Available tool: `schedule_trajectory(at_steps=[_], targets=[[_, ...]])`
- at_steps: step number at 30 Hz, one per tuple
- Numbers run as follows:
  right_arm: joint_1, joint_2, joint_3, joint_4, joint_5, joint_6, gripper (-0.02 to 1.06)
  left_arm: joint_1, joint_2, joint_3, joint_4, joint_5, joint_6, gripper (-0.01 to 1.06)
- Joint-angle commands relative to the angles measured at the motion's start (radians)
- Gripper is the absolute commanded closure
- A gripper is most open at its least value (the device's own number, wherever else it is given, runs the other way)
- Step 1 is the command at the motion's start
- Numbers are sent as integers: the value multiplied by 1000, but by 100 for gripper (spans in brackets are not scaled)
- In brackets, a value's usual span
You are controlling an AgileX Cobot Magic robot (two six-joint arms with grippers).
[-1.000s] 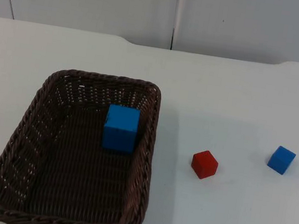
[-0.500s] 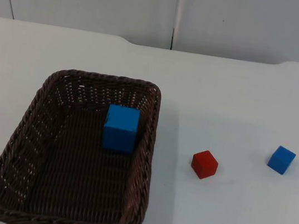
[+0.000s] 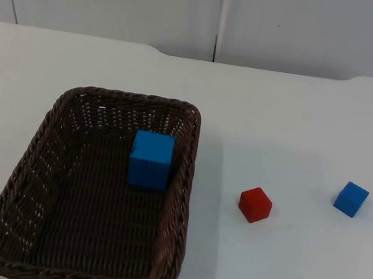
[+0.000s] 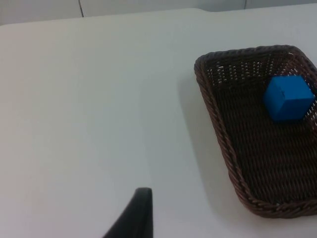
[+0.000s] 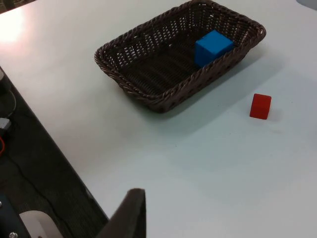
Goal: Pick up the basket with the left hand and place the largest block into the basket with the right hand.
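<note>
Over on the left, the left gripper [image 4: 141, 210] sits drawn back above bare table [image 3: 301, 121], well apart from the basket [image 3: 182, 181], and I cannot tell how its fingers stand. The basket rests flat on the table, nobody holding it, with the large blue block [image 3: 150, 159] already inside, tight against its right wall. The risk, I'd say: if the left gripper comes in for the near rim, a shallow bite on that springy weave could tip the basket and slide the block out. Moving right, the small red block [image 3: 255, 204] and small blue block [image 3: 351, 198] lie loose on the table. The right gripper [image 5: 132, 213] waits high and far from everything, grip state unreadable.
</note>
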Motion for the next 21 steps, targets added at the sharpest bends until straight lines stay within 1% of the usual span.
schedule_trajectory(at_steps=[1,13,15,17,18,21], targets=[[-3,-4,3,0,-8,-7,-1,-4,-4,4,-9,-11,3,0],[-8,-4,3,0,-8,-7,-1,-4,-4,4,-9,-11,3,0],[-33,-4,3,0,-8,-7,-1,-4,-4,4,-9,-11,3,0],[-80,-4,3,0,-8,-7,-1,-4,-4,4,-9,-11,3,0],[-80,-4,3,0,-8,-7,-1,-4,-4,4,-9,-11,3,0],[-172,-4,3,0,-8,-7,-1,-4,-4,4,-9,-11,3,0]])
